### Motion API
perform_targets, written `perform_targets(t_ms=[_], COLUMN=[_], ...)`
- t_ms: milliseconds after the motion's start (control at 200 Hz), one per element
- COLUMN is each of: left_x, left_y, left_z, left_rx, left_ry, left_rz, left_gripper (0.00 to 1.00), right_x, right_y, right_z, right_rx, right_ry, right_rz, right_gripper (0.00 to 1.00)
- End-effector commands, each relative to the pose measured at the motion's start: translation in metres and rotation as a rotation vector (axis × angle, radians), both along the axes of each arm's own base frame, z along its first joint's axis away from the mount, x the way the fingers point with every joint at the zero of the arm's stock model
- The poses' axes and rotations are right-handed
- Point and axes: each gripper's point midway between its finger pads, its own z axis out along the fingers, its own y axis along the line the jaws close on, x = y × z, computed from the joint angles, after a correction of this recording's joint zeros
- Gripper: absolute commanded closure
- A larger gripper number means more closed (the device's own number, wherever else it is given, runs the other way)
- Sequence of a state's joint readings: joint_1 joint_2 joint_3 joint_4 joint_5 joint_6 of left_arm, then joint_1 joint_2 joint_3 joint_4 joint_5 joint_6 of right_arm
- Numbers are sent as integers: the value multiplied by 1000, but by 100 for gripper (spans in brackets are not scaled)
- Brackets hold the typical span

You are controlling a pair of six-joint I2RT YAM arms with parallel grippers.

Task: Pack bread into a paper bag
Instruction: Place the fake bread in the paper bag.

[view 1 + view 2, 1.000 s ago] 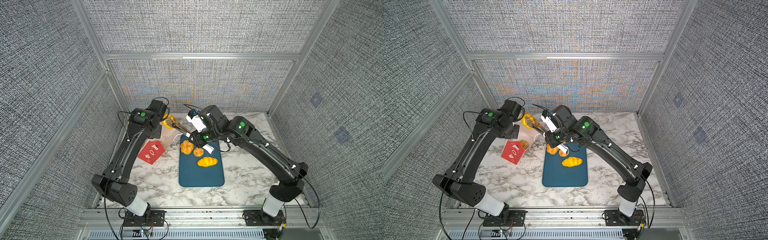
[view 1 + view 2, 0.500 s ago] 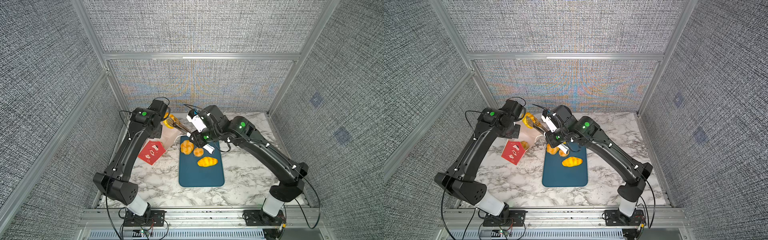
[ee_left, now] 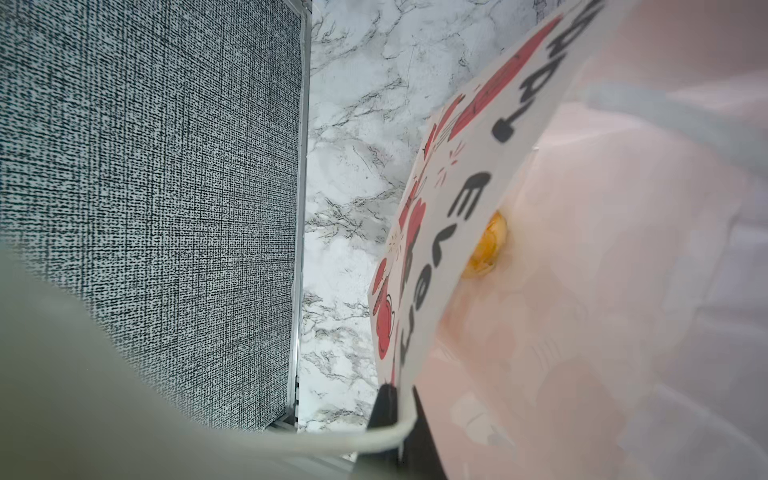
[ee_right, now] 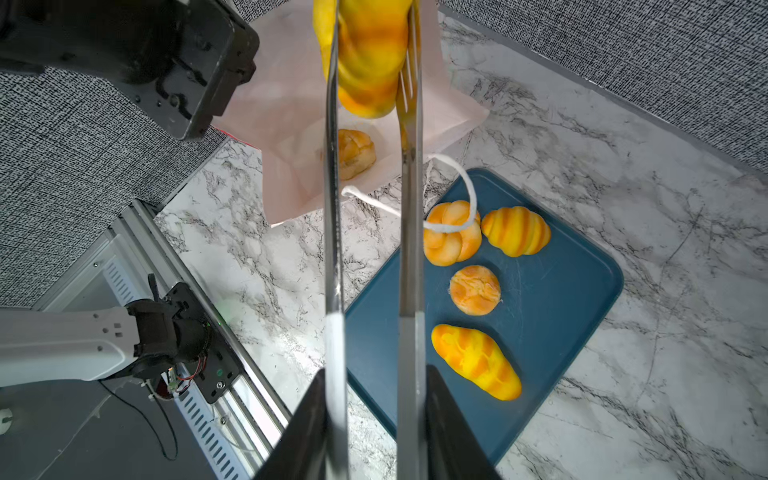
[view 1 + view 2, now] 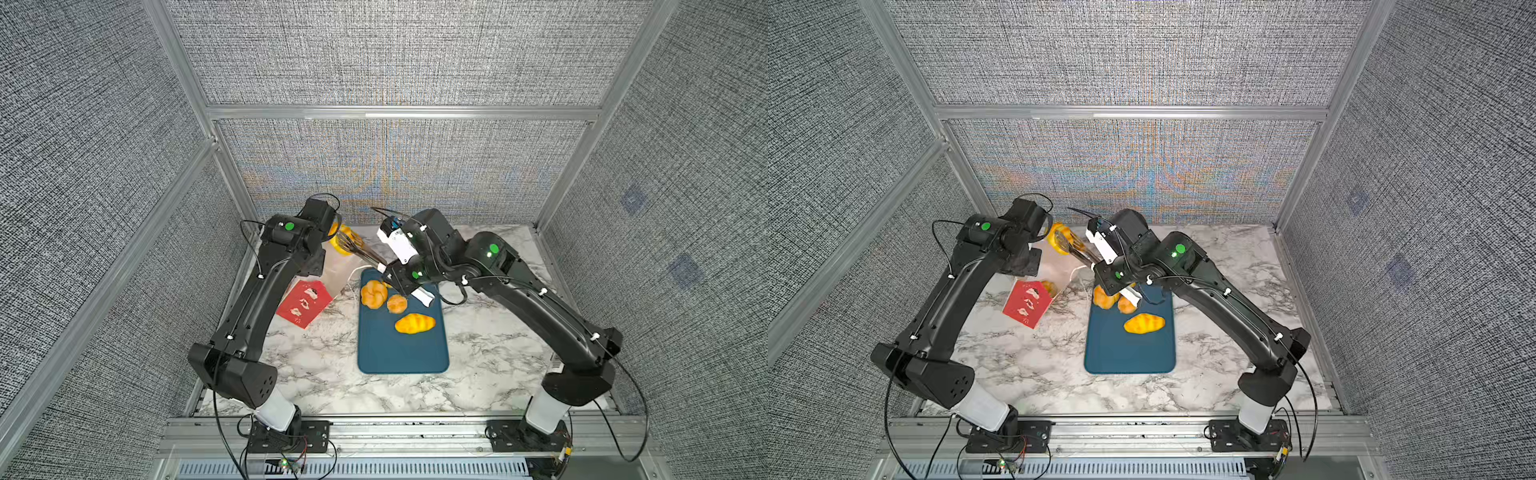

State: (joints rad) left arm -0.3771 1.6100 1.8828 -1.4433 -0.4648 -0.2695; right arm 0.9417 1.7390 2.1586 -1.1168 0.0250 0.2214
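Observation:
The paper bag (image 5: 305, 303) stands at the left of the table, red side out, white inside (image 4: 282, 124) open. My left gripper (image 3: 402, 409) is shut on the rim of its printed front wall, next to a cord handle. One bun (image 4: 353, 153) lies inside the bag. My right gripper (image 4: 376, 372) is shut on metal tongs (image 4: 333, 249). The tongs pinch a ridged croissant (image 4: 368, 54) above the bag's mouth, which shows in both top views (image 5: 340, 241) (image 5: 1059, 239). On the blue tray (image 4: 561, 311) lie a knot roll (image 4: 451, 237), two croissants (image 4: 515, 230) (image 4: 476, 361) and a round bun (image 4: 475, 289).
The other white cord handle (image 4: 453, 195) of the bag hangs out over the knot roll. The tray (image 5: 403, 353) lies mid-table on the marble top. Grey fabric walls with aluminium posts close in the left, back and right; a metal rail (image 5: 374, 432) runs along the front.

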Motion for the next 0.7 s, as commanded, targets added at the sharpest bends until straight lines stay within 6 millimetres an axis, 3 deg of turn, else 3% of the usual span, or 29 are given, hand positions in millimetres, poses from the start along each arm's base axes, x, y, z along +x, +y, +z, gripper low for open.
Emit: perform_targets(t_ms=[0, 510, 696], left_x=[2, 3, 3], left_y=[0, -1, 0], left_z=[2, 4, 4], left_rx=[2, -5, -3], left_ry=[-10, -14, -14], left_rz=[6, 9, 10], left_gripper=[98, 98, 98], right_x=[1, 0, 1], right_y=[-2, 1, 2], right_z=[2, -10, -10], right_rx=[3, 12, 8], right_ry=[-17, 2, -1], right_rz=[-3, -2, 3], right_gripper=[66, 66, 62])
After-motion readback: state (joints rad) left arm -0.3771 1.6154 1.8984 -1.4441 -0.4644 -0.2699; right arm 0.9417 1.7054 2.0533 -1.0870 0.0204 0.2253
